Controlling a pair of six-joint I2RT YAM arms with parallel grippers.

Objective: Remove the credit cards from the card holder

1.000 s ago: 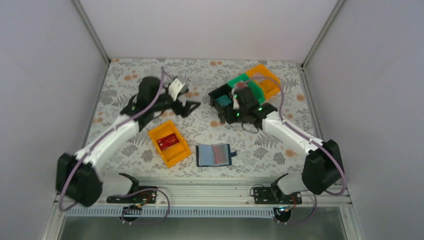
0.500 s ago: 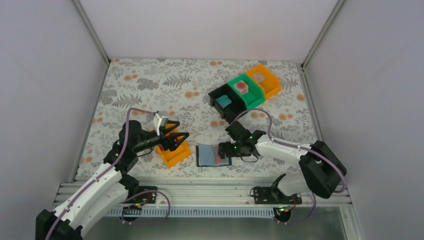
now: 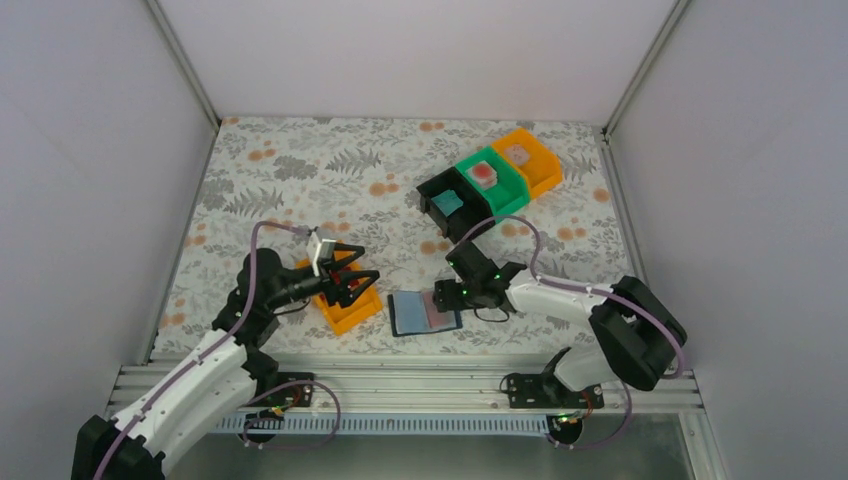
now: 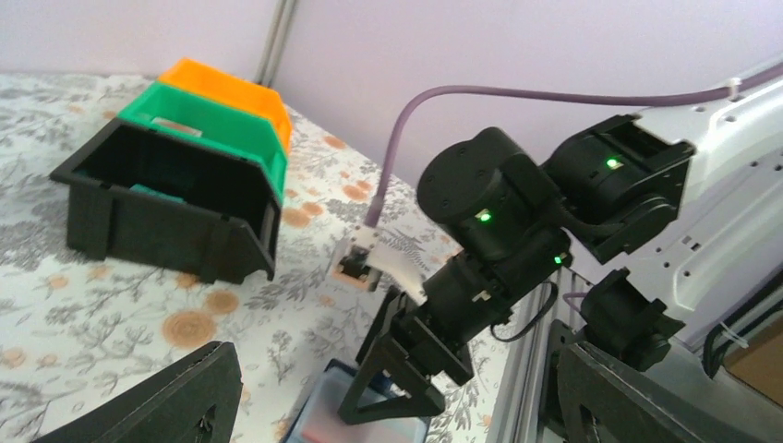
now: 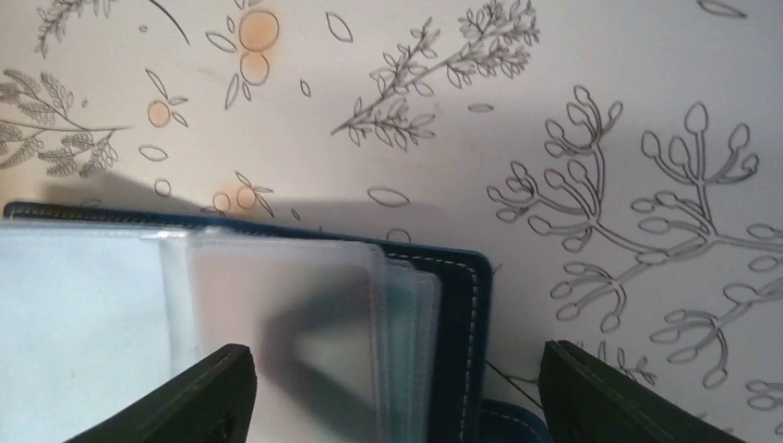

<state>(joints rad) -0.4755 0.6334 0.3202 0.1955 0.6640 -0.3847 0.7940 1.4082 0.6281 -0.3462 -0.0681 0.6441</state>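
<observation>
The card holder [image 3: 412, 313] lies open near the table's front edge, navy with clear sleeves [image 5: 406, 314]. A pinkish credit card [image 5: 277, 305] shows through the top sleeve. My right gripper [image 3: 443, 296] hangs open just over the holder's right half, its jaws either side of the sleeves' edge and gripping nothing. In the left wrist view that gripper [image 4: 406, 369] stands above the holder [image 4: 369, 423]. My left gripper [image 3: 350, 272] is open and empty above a small orange bin [image 3: 352, 312]. More credit cards lie in the back bins: teal [image 3: 447, 201], red [image 3: 483, 172], pinkish [image 3: 516, 154].
A row of black [image 3: 432, 187], green [image 3: 505, 190] and orange [image 3: 545, 170] bins stands at the back right. The small orange bin sits just left of the card holder. The aluminium rail [image 3: 400, 380] runs along the front edge.
Both arms swung from the back of the table to the front. In the last half second the right gripper edged left over the card holder, which slid slightly left; the left gripper barely moved.
</observation>
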